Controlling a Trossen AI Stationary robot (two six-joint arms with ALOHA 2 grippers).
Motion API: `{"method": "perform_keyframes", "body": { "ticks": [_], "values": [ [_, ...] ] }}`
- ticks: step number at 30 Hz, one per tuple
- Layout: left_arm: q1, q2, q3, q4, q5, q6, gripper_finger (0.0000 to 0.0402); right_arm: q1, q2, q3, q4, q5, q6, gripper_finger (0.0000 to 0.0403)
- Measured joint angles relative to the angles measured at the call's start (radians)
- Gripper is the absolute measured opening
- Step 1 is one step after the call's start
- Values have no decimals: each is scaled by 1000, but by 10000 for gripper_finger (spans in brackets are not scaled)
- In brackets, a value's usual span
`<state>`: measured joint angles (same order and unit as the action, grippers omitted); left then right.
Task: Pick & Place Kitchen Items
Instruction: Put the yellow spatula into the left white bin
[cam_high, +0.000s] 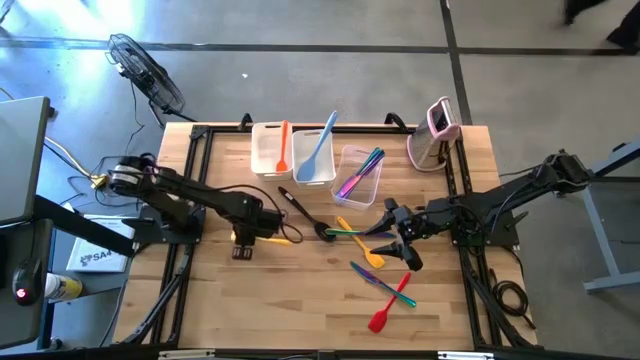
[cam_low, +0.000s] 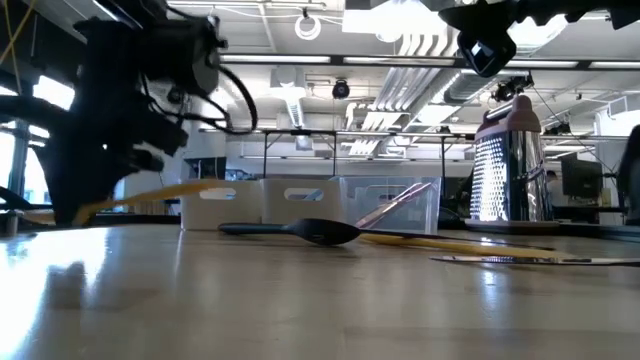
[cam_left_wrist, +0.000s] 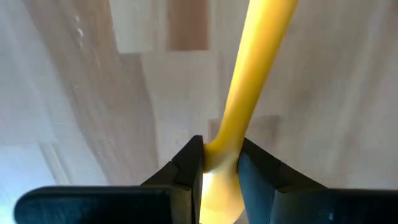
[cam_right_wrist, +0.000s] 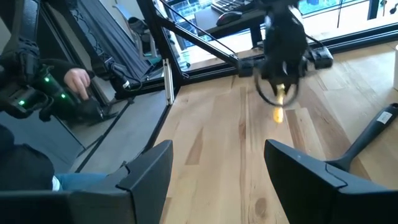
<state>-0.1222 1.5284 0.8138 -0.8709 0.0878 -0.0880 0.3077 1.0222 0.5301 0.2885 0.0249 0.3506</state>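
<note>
My left gripper (cam_high: 243, 238) is at the table's left middle, shut on a yellow long-handled utensil (cam_high: 282, 238); it also shows in the low view (cam_low: 165, 193). My right gripper (cam_high: 398, 238) is open and empty at the right middle, held above the table and facing the left arm; its wrist view (cam_right_wrist: 217, 180) shows nothing between the fingers. A black spoon (cam_high: 305, 212) and several coloured utensils (cam_high: 365, 250) lie flat on the wood between the arms. A red spatula (cam_high: 388, 308) lies nearer the front edge. My left gripper pinches the yellow utensil between its two fingers at the neck (cam_left_wrist: 222, 152), where the slim handle widens into the head. The handle runs on straight away from the fingers. In the low view the utensil (cam_low: 200, 188) slants a little upward and seems clear of the table.
Two white tubs and a clear one stand at the back: one (cam_high: 268, 150) holds an orange spatula, one (cam_high: 314, 158) a light blue one, one (cam_high: 362, 176) purple and teal utensils. A pink-and-white grater (cam_high: 436, 132) stands upright at the back right. A person's hand (cam_right_wrist: 78, 79) shows beyond the table's front edge.
</note>
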Motion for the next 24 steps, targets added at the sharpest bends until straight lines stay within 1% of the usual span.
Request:
{"method": "perform_keyframes", "body": {
  "ticks": [6, 9, 12, 18, 21, 24],
  "values": [
    [-65, -96, 33, -23, -28, -118, 68, 0, 0, 0, -1, -9, 15, 247],
    [-96, -149, 70, -40, -91, -182, 68, 1, 0, 0, 1, -38, 14, 247],
    [-115, -205, 116, -23, -194, -237, 68, 16, 0, 0, 34, -57, 7, 247],
    [-113, -326, 172, 137, -419, -278, 68, 81, 0, 0, 117, -58, -65, 247],
    [-80, -380, 177, 205, -551, -292, 68, 113, 0, 0, 137, -52, -69, 247],
    [-14, -424, 177, 257, -632, -310, 68, 142, 0, 0, 140, -49, -68, 247]
  ]
}}
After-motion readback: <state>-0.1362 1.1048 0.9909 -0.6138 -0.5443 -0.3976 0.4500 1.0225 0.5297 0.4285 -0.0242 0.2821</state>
